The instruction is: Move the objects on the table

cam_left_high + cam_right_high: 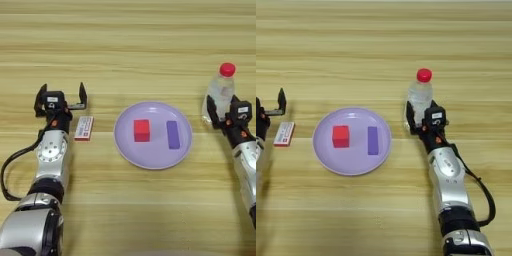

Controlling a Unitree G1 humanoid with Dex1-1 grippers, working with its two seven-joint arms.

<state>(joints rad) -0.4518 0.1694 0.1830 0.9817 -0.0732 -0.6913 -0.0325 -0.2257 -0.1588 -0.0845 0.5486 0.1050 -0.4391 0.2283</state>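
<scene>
A clear water bottle (420, 97) with a red cap stands upright on the table (125, 50) at the right. My right gripper (421, 116) is at its lower part, opening, one black finger (410, 115) against its left side. My left gripper (61, 97) stands open at the left, nothing between its fingers. The flat white pack with red edges (84, 128) lies just in front of it, to its right. A small red cube (141, 130) rests on the lilac plate (125, 142).
A purple block (173, 134) lies on the plate beside the red cube. The plate sits between the two arms. Black cables loop out from both forearms near the table's front edge.
</scene>
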